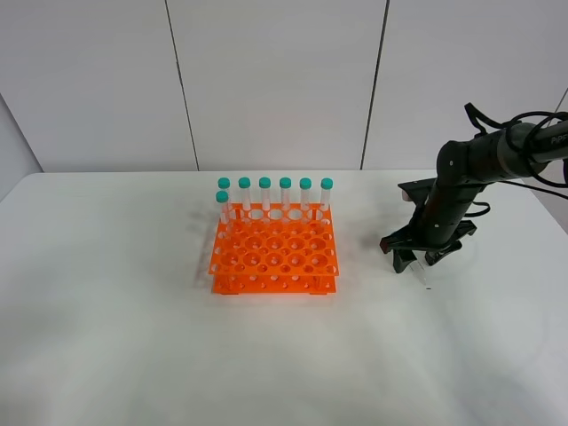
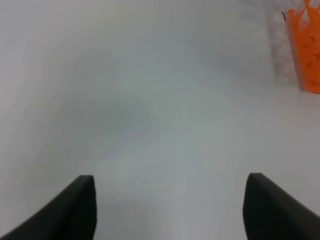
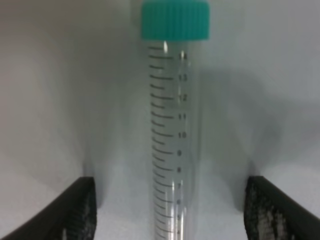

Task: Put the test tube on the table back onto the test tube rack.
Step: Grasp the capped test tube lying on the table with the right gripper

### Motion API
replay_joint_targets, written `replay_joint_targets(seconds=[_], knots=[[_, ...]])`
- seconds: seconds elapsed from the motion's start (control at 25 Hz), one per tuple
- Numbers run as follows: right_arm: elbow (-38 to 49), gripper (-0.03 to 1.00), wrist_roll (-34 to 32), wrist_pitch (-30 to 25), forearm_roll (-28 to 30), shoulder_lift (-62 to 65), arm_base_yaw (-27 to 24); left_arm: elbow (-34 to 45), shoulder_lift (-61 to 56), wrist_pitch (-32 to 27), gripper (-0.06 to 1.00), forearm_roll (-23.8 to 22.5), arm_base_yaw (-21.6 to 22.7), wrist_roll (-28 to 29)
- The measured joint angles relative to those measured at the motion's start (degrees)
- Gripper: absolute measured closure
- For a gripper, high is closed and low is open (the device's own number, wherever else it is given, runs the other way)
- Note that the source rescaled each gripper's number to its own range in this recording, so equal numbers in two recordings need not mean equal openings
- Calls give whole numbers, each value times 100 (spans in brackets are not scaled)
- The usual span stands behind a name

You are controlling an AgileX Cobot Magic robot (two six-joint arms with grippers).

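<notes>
Seven slim clear plastic tubes with teal-green screw caps (image 1: 285, 197) are held upright; behind, a pale grey wall (image 1: 275, 80) is split by dark seams.

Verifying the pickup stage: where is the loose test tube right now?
The test tube lies on the table right of the test tube rack in the exterior high view, under the right hand and between its open fingers.

The only readable marks are on the test tube (image 3: 172, 125) in the right wrist view. It has a printed scale of dark ticks numbered 13, 12, 11, 10, 9, 8, counting down away from its cap (image 3: 174, 20) (the topmost figure, perhaps 14, is blurred). Further figures are illegible.
</notes>
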State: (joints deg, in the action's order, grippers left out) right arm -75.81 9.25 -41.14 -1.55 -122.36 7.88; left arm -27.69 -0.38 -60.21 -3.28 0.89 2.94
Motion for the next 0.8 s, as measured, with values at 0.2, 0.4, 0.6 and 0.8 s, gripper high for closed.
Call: replay_joint_targets(seconds=[0.2,0.4,0.6,0.8], knots=[[0,36,-52,-59,0,0,0,0,0,0,-2,0,0,0],[0,49,-52,-86,0,0,0,0,0,0,-2,0,0,0],[0,88,-56,-90,0,0,0,0,0,0,-2,0,0,0],[0,96,62,-109,13,0,0,0,0,0,-2,0,0,0]])
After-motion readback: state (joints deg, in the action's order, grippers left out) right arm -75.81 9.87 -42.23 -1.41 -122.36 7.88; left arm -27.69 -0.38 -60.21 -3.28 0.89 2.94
